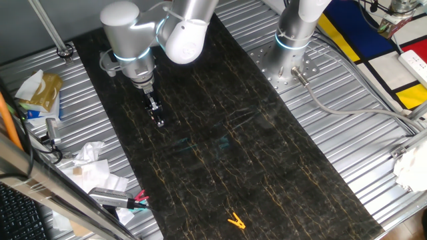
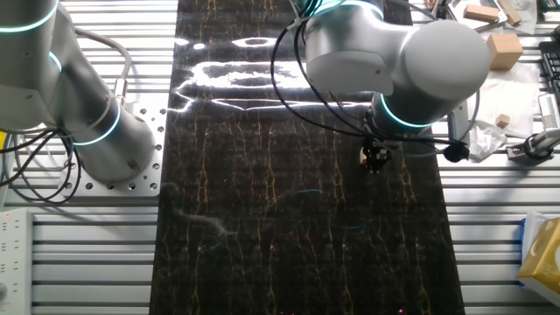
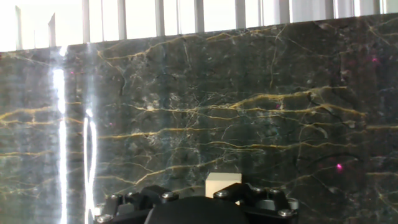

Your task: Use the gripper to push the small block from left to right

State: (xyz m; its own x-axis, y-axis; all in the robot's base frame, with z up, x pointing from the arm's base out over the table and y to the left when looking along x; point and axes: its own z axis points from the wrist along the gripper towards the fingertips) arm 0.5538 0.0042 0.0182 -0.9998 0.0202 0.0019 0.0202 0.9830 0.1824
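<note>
The small block is a pale tan cube. It shows in the hand view, low in the frame, right against the gripper's black body and on the dark marbled mat. In one fixed view the block is hidden behind the tool; in the other it shows at the gripper's fingers. The gripper is a narrow black tool under the silver arm with the teal ring. It points down at the mat's left part, its tip at the surface and its fingers together. It also shows in the other fixed view.
A yellow-orange clip lies near the mat's front edge. Crumpled paper and tools lie on the ribbed metal table left of the mat. A second arm's base stands at the back right. Wooden blocks sit off the mat.
</note>
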